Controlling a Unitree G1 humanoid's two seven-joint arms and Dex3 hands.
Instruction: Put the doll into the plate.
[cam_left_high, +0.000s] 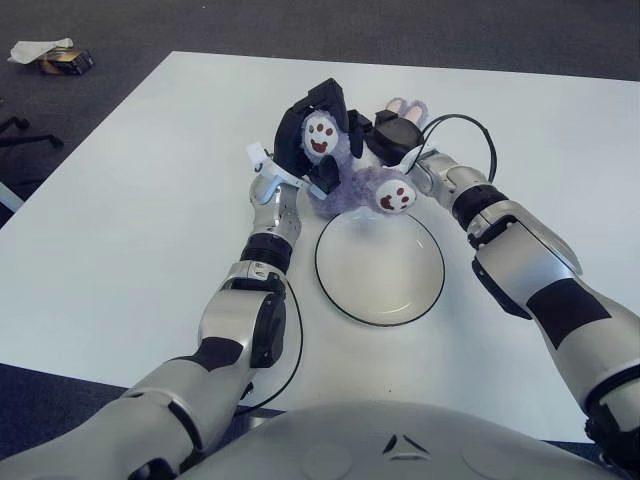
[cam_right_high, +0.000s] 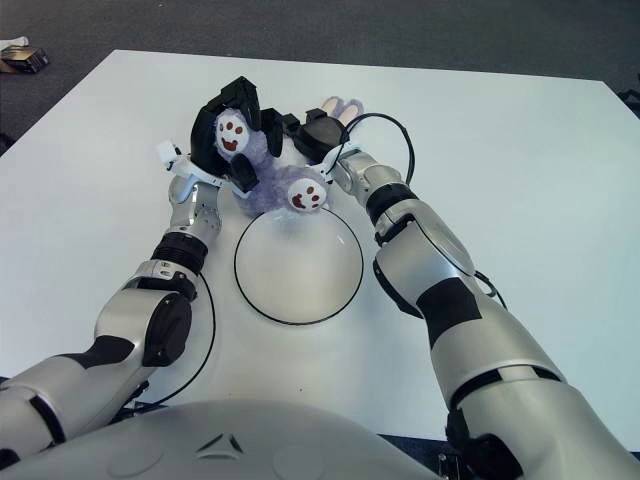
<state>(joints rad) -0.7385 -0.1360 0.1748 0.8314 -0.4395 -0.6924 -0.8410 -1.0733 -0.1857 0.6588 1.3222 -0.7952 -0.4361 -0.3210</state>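
Left eye view. I see the doll (cam_left_high: 352, 180), a purple plush with white paw pads, held just beyond the far rim of the plate (cam_left_high: 379, 262) on the white table (cam_left_high: 130, 200). One paw hangs over the plate's far edge; the body is not yet inside. My left hand (cam_left_high: 305, 140) has its dark fingers wrapped around the upper paw and the doll's left flank, clamped on it. My right hand (cam_left_high: 392, 132) is closed on the far side of the doll near the ears. Both hands grip the doll between them.

Right eye view. The same arrangement appears. The left hand's fingers (cam_right_high: 215, 125) curl around the raised paw. The right hand presses against the doll from behind, and a black cable (cam_right_high: 385, 130) loops off its wrist. The plate lies empty, nearer to me than the doll.

Handling notes. I judge the doll to be light, soft and compressible, with no risk of breakage. The plush surface should grip well against the fingers. The limbs are floppy, so a hold on a paw alone lets the body swing. I prefer a hold across the torso, where the stuffing is thickest. The plate looks rigid and smooth, so it may slide if the doll drags on its rim.
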